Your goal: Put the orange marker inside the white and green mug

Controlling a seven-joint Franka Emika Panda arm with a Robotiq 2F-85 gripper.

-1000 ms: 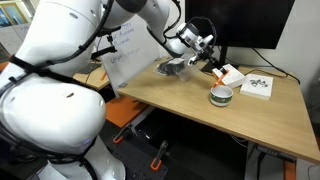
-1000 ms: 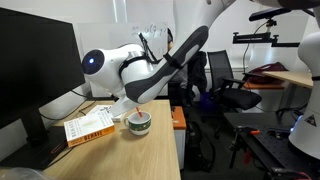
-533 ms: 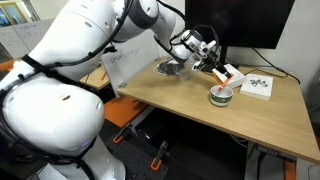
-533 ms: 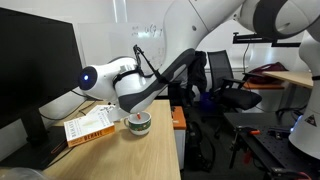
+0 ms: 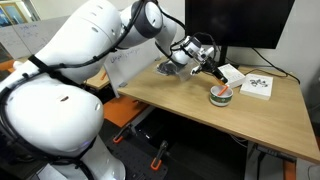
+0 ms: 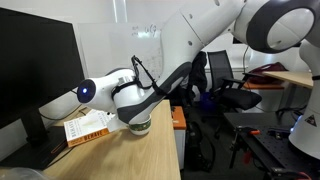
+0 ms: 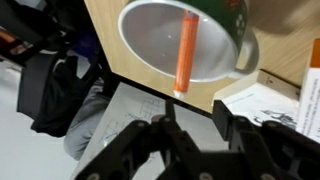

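The white and green mug (image 7: 150, 45) fills the top of the wrist view, seen from above, and stands on the wooden table (image 5: 180, 105). The orange marker (image 7: 184, 55) lies slanted inside it, its lower end reaching over the rim toward my fingers. My gripper (image 7: 195, 112) is open just above the mug's rim, and its fingers do not touch the marker. In an exterior view the gripper (image 5: 212, 74) hovers right over the mug (image 5: 221, 96). In an exterior view the arm hides part of the mug (image 6: 141, 127).
A white box (image 5: 256, 86) lies beside the mug, and a smaller white and orange box (image 5: 231, 74) lies behind it. A black monitor (image 5: 240, 25) stands at the back. A whiteboard (image 5: 125, 65) leans at the table's far end. A booklet (image 6: 88, 126) lies near the mug.
The arm has lowered the gripper to right over the mug. The marker now rests in the mug, free of the fingers.
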